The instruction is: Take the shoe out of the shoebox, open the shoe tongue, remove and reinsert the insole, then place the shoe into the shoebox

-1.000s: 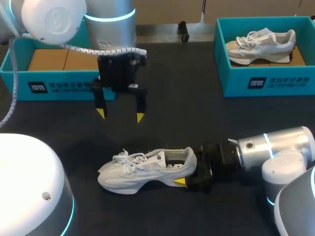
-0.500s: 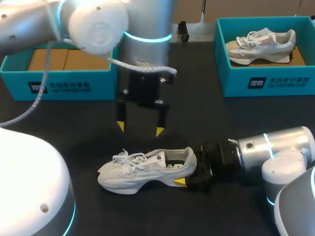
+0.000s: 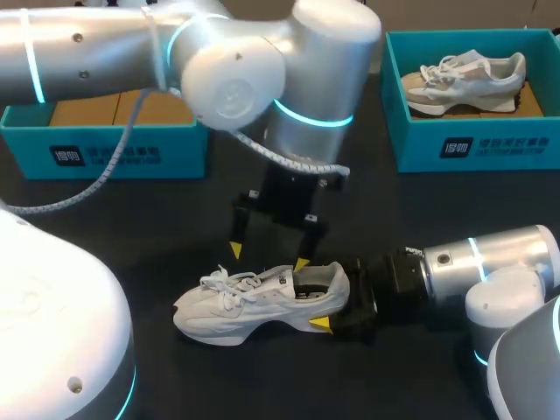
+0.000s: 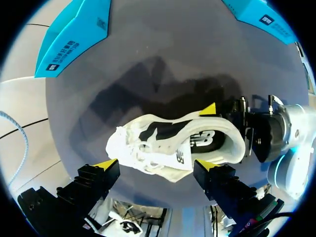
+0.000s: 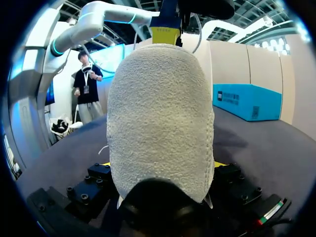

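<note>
The light, soft shoe point(image 3: 254, 302) lies on the worktop point(image 3: 131, 219), heel clamped in the right pincer point(image 3: 336, 301), directly under the wide-open, empty left pincer point(image 3: 267, 256); its floppy tongue likely wants a pinch at its top edge.

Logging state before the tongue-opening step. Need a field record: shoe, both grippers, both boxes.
shoe: white, on its sole on the table, outside both boxes
right gripper: holding the shoe's heel
left gripper: open, above the laces and tongue; contact unclear
left shoebox: no shoe, brown cardboard inside
right shoebox: holds a second shoe
</note>
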Available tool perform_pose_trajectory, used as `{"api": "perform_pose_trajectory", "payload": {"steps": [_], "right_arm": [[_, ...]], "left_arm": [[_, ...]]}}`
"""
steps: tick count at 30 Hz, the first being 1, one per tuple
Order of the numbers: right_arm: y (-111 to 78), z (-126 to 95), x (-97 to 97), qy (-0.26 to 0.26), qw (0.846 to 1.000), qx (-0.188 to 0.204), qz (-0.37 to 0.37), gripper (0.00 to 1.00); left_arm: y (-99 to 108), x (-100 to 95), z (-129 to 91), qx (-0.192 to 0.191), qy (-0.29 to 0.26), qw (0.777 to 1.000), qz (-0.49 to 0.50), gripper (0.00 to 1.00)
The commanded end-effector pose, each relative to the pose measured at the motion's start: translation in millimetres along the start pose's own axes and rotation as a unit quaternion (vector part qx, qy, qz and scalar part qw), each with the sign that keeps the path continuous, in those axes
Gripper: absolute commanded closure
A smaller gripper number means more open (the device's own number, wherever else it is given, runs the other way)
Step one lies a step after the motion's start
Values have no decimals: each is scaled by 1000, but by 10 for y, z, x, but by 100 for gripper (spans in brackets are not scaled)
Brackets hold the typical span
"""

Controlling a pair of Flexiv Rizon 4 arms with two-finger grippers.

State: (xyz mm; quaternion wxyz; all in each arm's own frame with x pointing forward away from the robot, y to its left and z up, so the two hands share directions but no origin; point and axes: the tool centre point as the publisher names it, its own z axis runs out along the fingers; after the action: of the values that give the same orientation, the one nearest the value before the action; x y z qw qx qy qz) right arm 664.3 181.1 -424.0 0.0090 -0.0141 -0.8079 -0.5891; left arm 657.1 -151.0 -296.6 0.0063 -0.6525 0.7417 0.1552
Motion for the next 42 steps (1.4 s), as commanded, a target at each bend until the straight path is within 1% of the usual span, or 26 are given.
{"api": "perform_pose_trajectory", "payload": {"steps": [1, 7, 12, 15, 28, 36, 42], "right_arm": [[13, 24, 6, -1, 1000, 3, 0, 100], [13, 24, 6, -1, 1000, 3, 0, 100], [13, 24, 6, -1, 1000, 3, 0, 100], [13, 24, 6, -1, 1000, 3, 0, 100], [13, 24, 6, -1, 1000, 3, 0, 100], [13, 24, 6, -1, 1000, 3, 0, 100], [13, 24, 6, -1, 1000, 3, 0, 100]], "left_arm": [[-54, 119, 108, -10, -7, 1000, 0, 0], [-75, 199, 217, -21, -18, 1000, -9, 0], [-90, 251, 297, -21, -28, 999, -16, 0], [-82, 255, 348, -24, -38, 999, -16, 0], [-70, 85, 487, -41, -69, 996, -31, 0], [-22, -21, 501, -38, -87, 995, -28, 0], [15, -114, 463, -35, -97, 994, -24, 0]]}}
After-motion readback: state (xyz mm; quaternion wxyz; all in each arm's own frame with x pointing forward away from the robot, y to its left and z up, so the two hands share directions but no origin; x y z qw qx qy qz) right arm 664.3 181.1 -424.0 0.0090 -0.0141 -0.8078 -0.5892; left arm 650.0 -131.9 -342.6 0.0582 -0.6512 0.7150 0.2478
